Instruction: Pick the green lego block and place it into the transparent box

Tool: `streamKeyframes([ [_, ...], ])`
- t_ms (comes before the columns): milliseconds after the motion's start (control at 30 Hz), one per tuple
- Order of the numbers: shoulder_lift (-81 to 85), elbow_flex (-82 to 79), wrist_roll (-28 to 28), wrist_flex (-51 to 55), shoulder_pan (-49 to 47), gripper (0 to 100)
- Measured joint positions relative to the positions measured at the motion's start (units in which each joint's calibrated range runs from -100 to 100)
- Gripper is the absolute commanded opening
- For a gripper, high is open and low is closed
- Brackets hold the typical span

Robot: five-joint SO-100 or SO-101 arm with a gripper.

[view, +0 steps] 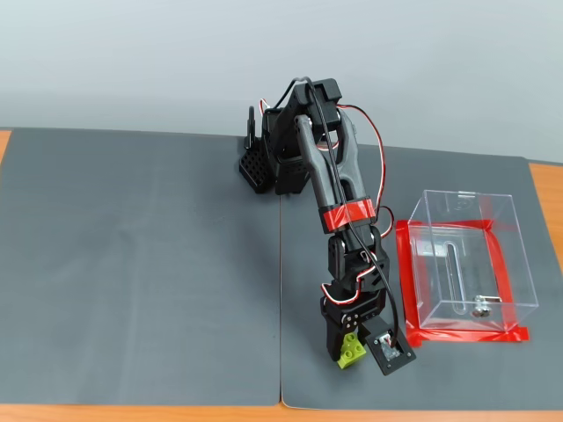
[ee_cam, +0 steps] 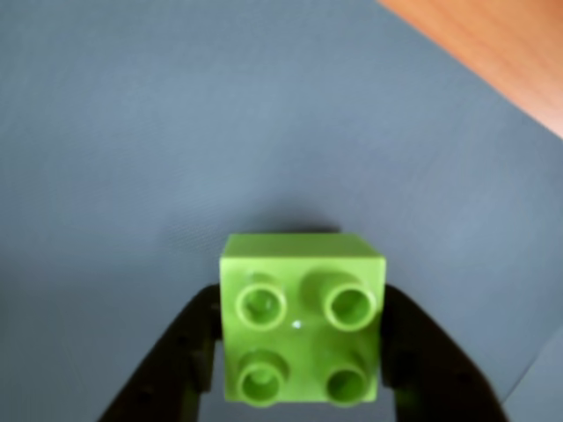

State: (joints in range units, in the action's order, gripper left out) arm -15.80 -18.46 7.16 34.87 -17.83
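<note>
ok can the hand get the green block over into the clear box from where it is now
Probably yes. The hand, shut on the green lego block, sits just left of the transparent box in the fixed view; the box is open-topped, and nothing stands between them.

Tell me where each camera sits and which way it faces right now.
Wrist view: rides on the gripper, looking down at the grey mat; both black fingers flank the green lego block.
Fixed view: raised in front of the table, facing the arm, with the transparent box right.
Shared: block, gripper, mat.
</note>
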Motion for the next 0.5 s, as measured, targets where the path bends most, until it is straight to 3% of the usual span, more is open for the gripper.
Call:
streamKeyframes([
  [500,11.0,-0.1,0.0,0.0,0.0,12],
])
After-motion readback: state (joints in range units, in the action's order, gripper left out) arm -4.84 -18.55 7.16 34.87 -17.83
